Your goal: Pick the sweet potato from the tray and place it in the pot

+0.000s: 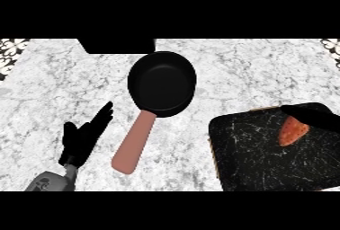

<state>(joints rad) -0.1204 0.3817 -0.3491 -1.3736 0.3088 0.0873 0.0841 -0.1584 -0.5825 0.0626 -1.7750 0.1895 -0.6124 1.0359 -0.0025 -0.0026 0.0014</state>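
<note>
Marble table [266,72]: your right hand [312,114] hovers at the sweet potato's [292,131] top end on the tray [266,157]; can't tell its finger state. Left hand [86,134] rests released. Close around the middle, lift straight, then carry left to the pot [162,83].

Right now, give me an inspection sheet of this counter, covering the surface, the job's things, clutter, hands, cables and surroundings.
Surface: white marbled counter.
Job's things: sweet potato lies on the dark tray at right; black pot with pinkish handle sits at centre, nothing seen inside.
Clutter: nothing seen.
Hands: left hand open, fingers up, resting at lower left; right hand over the tray's far corner, at the sweet potato's top end, grip cannot be told.
Cables: nothing seen.
Surroundings: patterned tiles at the far corners; dark block behind the pot.
</note>
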